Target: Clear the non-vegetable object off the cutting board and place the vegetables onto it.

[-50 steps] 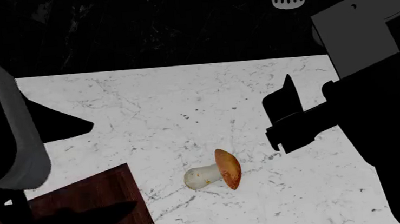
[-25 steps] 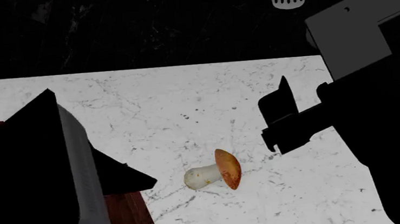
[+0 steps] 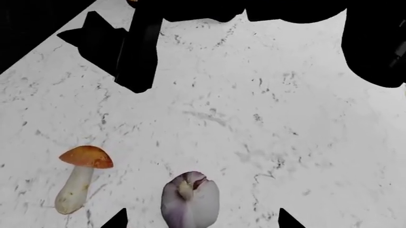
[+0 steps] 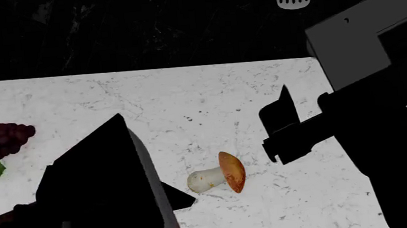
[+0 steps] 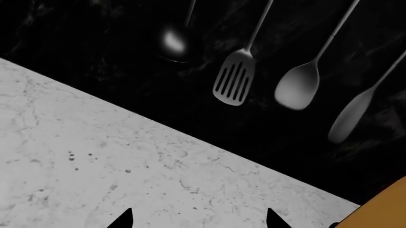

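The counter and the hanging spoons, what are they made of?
The counter looks like polished white marble, judging by its thin grey veins and specks. The hanging spoons look like brushed metal, grey with soft shine, though painted plastic is possible.

From my head I see the mushroom [image 4: 219,177] lying on its side on the marble counter [image 4: 188,104], between my two arms. The grapes [image 4: 2,137] with their green leaf sit far left. My left arm [image 4: 100,200] probably hides the board.
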